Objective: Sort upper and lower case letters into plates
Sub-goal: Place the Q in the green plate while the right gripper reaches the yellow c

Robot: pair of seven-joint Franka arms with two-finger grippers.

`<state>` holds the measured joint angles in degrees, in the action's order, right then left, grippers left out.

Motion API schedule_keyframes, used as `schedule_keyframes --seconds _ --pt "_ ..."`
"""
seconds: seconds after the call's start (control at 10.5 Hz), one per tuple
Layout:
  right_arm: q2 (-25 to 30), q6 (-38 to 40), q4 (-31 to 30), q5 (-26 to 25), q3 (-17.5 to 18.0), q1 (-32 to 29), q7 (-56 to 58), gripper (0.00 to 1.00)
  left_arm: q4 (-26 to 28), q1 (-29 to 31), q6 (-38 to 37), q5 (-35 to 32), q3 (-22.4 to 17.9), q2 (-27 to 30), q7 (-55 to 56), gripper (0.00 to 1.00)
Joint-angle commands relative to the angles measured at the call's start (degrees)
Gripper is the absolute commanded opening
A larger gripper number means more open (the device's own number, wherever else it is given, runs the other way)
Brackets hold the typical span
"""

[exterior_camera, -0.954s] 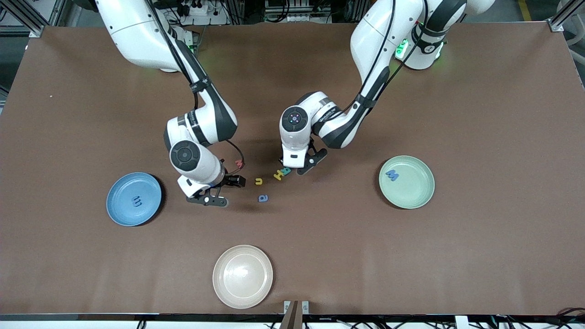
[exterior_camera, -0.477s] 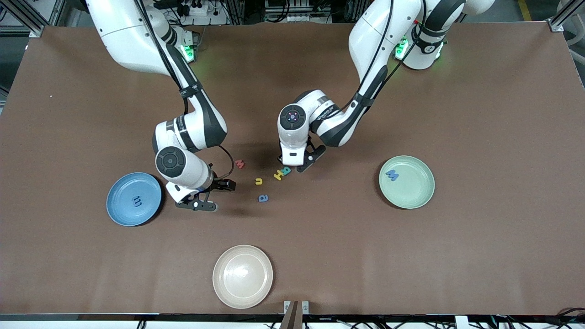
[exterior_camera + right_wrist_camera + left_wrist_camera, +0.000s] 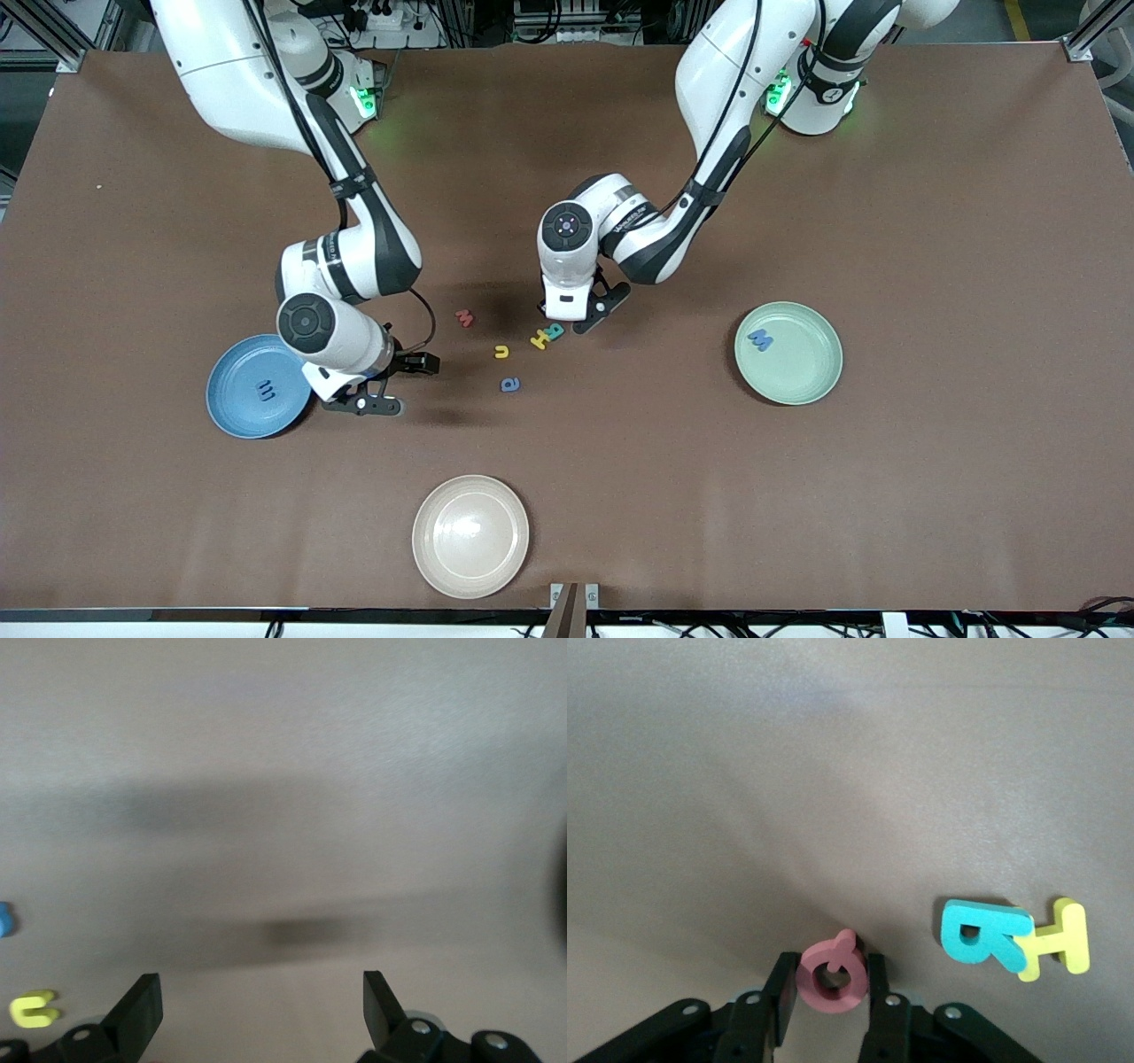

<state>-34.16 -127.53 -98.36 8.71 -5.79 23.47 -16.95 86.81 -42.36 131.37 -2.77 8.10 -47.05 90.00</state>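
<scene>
My left gripper [image 3: 831, 967] is shut on a red Q [image 3: 852, 981], which lies flat between the jaws on the table; the hand [image 3: 578, 317] hides it in the front view. Close beside it lie a teal R [image 3: 555, 332] [image 3: 983, 935] and a yellow H [image 3: 539, 340] [image 3: 1054, 939]. A yellow u [image 3: 501, 352], a blue a [image 3: 510, 385] and a red w [image 3: 464, 317] lie loose toward the right arm's end. The sky blue plate [image 3: 232, 394] holds a blue m [image 3: 265, 390]; the mint green plate [image 3: 802, 368] holds a blue W [image 3: 760, 338]. My right gripper [image 3: 390, 385] [image 3: 261, 992] hangs open and empty beside the blue plate.
A cream-beige plate [image 3: 470, 536] sits by the table edge nearest the front camera. The right wrist view catches the yellow u [image 3: 34, 1010] and a sliver of the blue a [image 3: 3, 920] at its border.
My left gripper's jaws have closed onto the red Q. The right arm has moved away from the loose letters toward the blue plate, its gripper staying open.
</scene>
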Motion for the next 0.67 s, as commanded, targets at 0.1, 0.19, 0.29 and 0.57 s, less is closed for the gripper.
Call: schedule_keyframes --seconds 0.1,0.19,0.29,0.57 --pt "0.23 0.27 -0.25 0.61 0.42 -1.06 2.36 1.00 0.29 -0.01 -0.76 0.05 -0.45 0.73 -3.59 0.02" --pt "0.23 0.27 -0.25 0.69 0.43 -0.53 1.57 1.00 0.55 0.60 -1.46 0.13 -0.45 1.60 -6.13 0.00" --pt "0.23 0.27 -0.17 0.96 0.51 0.25 0.87 1.00 0.29 1.57 -6.16 0.13 -0.54 3.18 -10.07 0.00" --pt "0.06 -0.96 0.10 1.05 0.51 4.81 -5.70 1.00 0.98 6.92 -19.44 0.40 -0.36 9.24 -24.83 0.00"
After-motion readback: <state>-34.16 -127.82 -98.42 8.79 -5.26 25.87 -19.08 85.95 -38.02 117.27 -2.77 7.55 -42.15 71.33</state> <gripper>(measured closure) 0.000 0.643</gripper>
